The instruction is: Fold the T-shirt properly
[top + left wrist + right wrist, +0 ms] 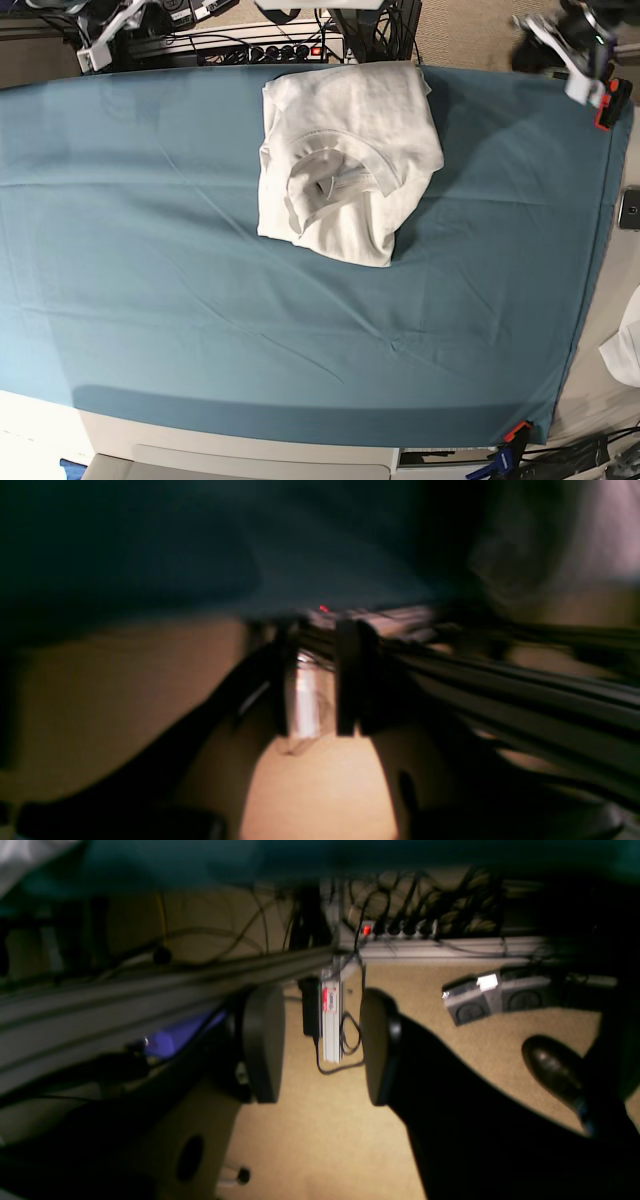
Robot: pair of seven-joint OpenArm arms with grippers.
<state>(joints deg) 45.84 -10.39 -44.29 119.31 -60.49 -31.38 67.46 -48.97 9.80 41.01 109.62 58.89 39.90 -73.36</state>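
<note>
The T-shirt lies folded into a compact bundle on the teal cloth sheet that covers the table, close to the sheet's far edge and a little toward the base view's right of centre. Its ribbed round collar faces up, near the middle of the bundle, and the fabric around it is slightly wrinkled. Neither arm touches the T-shirt — both are pulled back past the far corners of the sheet.

The right hand hangs beyond the sheet's far edge, its two dark pads well apart with nothing between them; through the gap a small white box with a black cable shows on the tan carpet. A power strip with a red light lies farther off, and a dark shoe stands on the carpet to one side of the hand.

The left hand is seen in a heavily blurred wrist picture; its two dark fingers stand apart, with nothing gripped between them.

A small white fabric scrap lies off the sheet's right edge, and a red clip pins the sheet's near right corner.
</note>
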